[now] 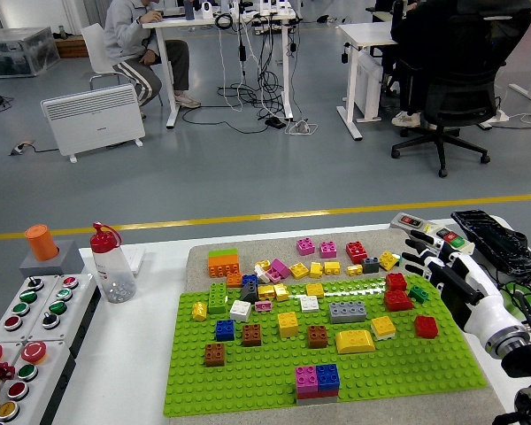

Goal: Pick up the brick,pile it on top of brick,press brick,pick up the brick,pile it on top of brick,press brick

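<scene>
A green baseplate [274, 385] carries several loose bricks. Near its right edge a red brick [396, 282] lies just behind another red brick [399, 300], with a small green brick [418, 293] beside them. A single red brick [426, 327] lies closer to me. My right hand [425, 261] hovers off the plate's right edge, just right of the red bricks, with its fingers spread and nothing in them. The left arm is out of view.
A grey brick [347, 311], a yellow slope brick [355, 341] and a magenta-blue stack [317, 379] stand on the plate. A bottle [111, 264] and a button panel [26, 328] are at the left. A switch box [429, 232] and keyboard [496, 241] are at the right.
</scene>
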You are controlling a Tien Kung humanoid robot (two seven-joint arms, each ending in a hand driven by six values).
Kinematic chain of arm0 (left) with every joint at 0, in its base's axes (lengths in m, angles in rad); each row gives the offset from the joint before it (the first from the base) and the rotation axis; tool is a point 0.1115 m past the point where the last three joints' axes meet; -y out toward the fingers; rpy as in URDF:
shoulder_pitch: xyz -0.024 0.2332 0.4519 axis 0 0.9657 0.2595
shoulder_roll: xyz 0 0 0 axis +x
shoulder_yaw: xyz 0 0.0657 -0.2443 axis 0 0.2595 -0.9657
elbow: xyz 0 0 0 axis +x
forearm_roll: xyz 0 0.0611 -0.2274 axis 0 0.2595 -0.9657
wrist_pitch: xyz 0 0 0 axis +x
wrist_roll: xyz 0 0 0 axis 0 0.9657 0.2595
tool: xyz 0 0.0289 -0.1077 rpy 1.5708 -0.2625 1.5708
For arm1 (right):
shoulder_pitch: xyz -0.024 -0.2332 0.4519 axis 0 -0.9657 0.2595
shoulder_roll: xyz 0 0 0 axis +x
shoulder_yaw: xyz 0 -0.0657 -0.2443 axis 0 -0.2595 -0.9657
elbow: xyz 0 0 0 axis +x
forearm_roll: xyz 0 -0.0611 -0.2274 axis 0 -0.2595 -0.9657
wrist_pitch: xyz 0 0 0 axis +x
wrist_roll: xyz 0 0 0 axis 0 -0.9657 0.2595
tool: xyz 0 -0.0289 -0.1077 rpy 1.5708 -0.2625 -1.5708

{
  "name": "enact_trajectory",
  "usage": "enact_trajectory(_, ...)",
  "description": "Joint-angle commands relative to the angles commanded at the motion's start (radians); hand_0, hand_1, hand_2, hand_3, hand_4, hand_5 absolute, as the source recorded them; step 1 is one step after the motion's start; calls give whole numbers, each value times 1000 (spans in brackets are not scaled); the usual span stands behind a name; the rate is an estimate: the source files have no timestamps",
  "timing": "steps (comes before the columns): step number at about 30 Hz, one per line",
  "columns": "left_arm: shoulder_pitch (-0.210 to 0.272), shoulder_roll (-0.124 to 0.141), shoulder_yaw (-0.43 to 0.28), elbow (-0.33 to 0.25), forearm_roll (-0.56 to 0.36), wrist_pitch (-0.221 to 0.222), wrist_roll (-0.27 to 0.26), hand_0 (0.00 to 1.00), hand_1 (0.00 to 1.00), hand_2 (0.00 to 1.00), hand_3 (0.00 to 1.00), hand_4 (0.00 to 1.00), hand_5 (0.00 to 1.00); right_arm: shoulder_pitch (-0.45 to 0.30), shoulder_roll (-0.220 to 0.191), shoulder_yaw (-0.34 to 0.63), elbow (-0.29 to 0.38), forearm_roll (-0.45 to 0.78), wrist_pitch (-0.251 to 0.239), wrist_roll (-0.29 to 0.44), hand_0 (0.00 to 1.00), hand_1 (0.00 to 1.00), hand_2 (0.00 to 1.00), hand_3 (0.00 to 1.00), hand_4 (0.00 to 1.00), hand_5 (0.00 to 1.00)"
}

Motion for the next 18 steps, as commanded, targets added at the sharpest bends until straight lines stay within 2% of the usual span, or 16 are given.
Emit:
enact_trajectory(7,-7,2,0,0,-4,-1,-5,653,680,705,573,300,998,-66,12,94,17,263,15,-8,823,802,803,779,530,485)
enact_trajectory(12,-11,3,1,0,-7,-1,-7,653,680,705,573,300,998,-81,14,111,21,449,22,-12,821,804,806,779,528,478)
enact_trajectory(18,-15,4,2,0,-9,-1,-7,653,680,704,573,301,998,-86,16,116,16,596,24,-16,823,802,801,776,527,477)
